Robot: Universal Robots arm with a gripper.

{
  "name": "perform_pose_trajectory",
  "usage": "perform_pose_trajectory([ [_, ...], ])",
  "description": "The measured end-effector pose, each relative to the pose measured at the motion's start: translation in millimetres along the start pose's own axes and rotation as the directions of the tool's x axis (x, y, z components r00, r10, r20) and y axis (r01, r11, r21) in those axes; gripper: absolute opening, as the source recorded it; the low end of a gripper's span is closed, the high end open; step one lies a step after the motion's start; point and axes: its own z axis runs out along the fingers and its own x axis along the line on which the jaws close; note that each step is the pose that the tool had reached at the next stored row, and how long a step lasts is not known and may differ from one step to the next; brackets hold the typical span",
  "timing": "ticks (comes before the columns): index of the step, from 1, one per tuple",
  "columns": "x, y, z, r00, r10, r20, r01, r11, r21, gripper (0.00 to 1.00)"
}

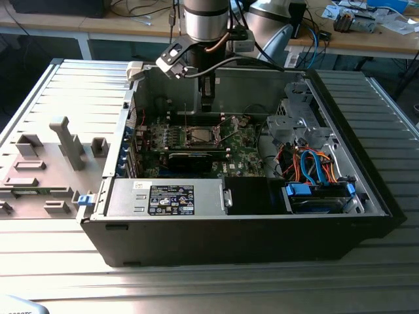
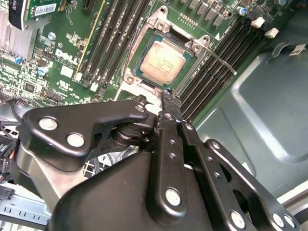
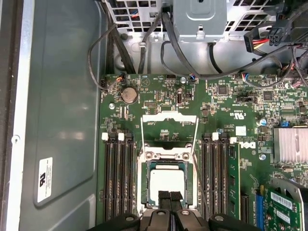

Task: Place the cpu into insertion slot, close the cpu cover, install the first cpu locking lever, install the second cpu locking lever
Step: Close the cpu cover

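The hand (image 3: pixel 169 194) covers part of the insertion slot (image 3: pixel 144 183).

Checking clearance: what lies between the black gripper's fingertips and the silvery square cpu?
In the second wrist view, only the insertion slot's silvery metal rim lies between the gripper and the cpu.

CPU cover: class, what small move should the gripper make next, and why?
Probably reach to the cpu cover and begin tipping it down: the cpu already lies in the insertion slot, the cover is swung open off it, and the gripper, shut and empty, hovers at the slot's edge.
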Motion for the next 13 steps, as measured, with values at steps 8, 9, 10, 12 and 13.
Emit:
perform_pose_trajectory([
  [8, -0.1, 6.2, 0.4, 1.0000, 0.000, -0.0001, 0.000, 1.0000, 0.0008, 0.11],
  [9, -0.1, 7.4, 0.5, 1.0000, 0.000, 0.0000, 0.000, 1.0000, 0.0010, 0.11],
  [10, -0.1, 8.5, 0.5, 1.0000, 0.000, 0.0000, 0.000, 1.0000, 0.0012, 0.11],
  [12, -0.2, 10.0, 0.6, 1.0000, 0.000, 0.0000, 0.000, 1.0000, 0.0013, 0.11],
  [13, -0.2, 11.1, 0.7, 1.0000, 0.000, 0.0000, 0.000, 1.0000, 0.0016, 0.11],
])
